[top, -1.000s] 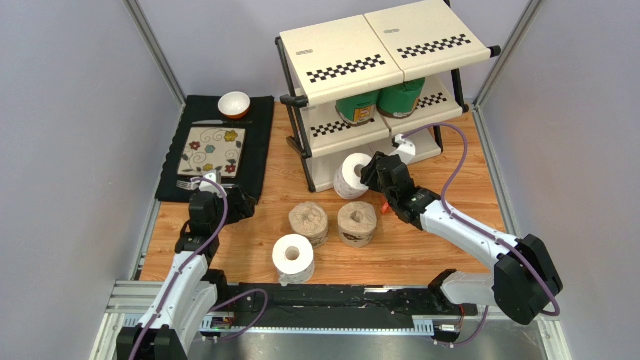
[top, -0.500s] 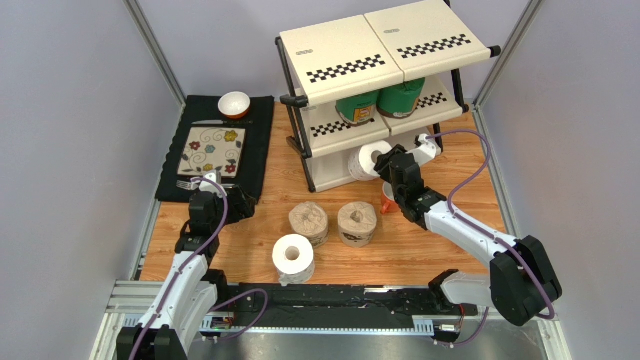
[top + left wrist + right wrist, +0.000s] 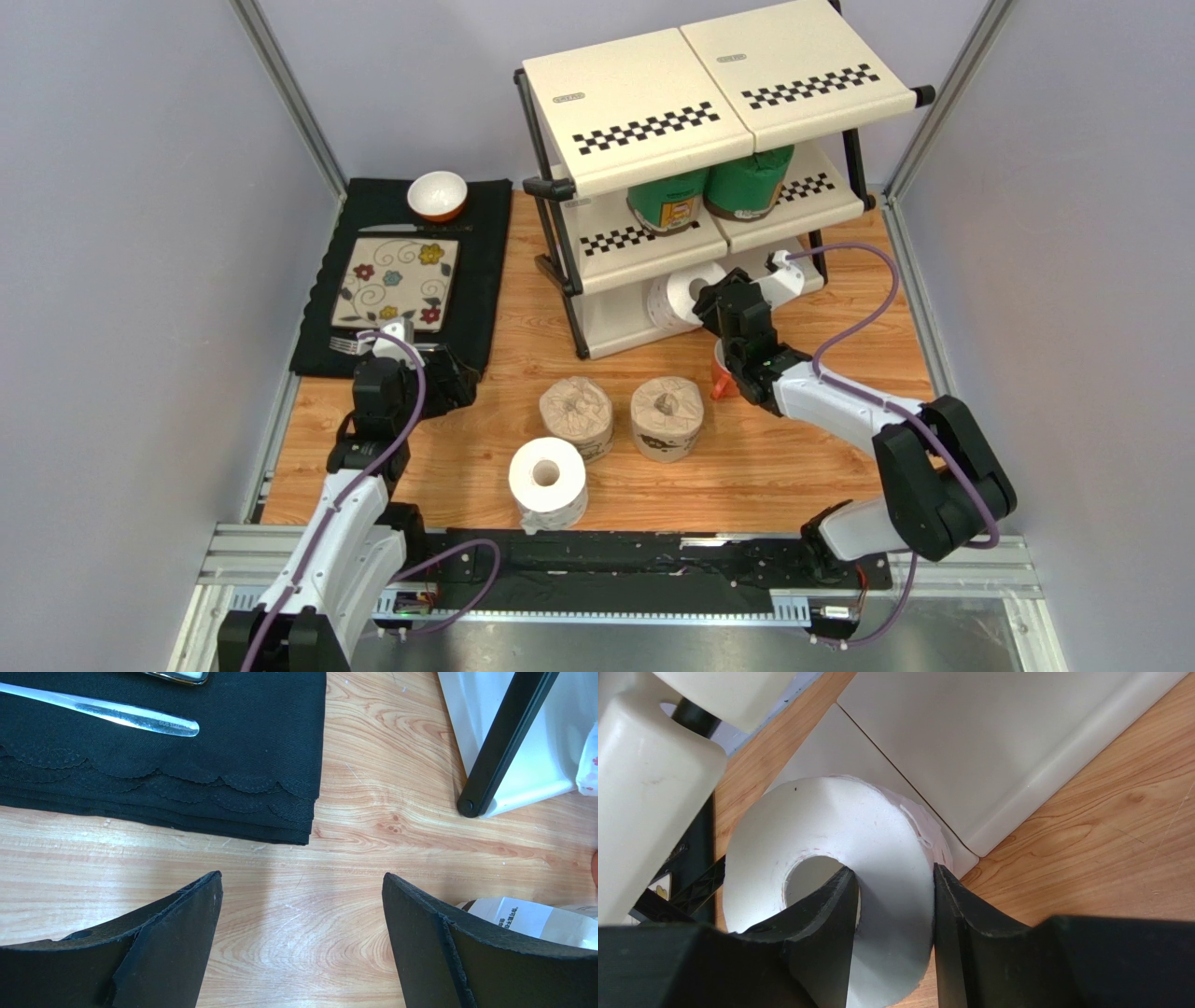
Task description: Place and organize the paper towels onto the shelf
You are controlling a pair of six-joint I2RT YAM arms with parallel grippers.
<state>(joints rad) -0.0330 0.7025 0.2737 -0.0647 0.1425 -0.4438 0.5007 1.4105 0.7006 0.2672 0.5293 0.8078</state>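
Right now your right gripper [image 3: 892, 885] has the white roll [image 3: 829, 833] pinched through its wall: one finger down the hollow core, the other outside, jaws narrow on it. The roll is at the front of the shelf's [image 3: 638, 105] bottom tier, core facing out and tucked partly under the middle panel. You can't tell whether it rests on the tier or hangs just above.

Handling, as a judgement:
- Light, soft and squashy. The wall gives under the pads, so don't clamp harder.
- The wrap looks slick. The core-and-wall grip is the safe hold, as an outside pinch would likely slip.
- Tight clearance under the panel, so watch the black frame tube.

Two green rolls [image 3: 706, 192] stand on the middle tier. Two brown rolls [image 3: 622, 415] and the second white roll [image 3: 547, 480] stand core-up on the table [image 3: 786, 462], well placed for the same grip.

Your left gripper [image 3: 302, 903] stands wide and empty, low over the table beside the placemat [image 3: 210, 749].
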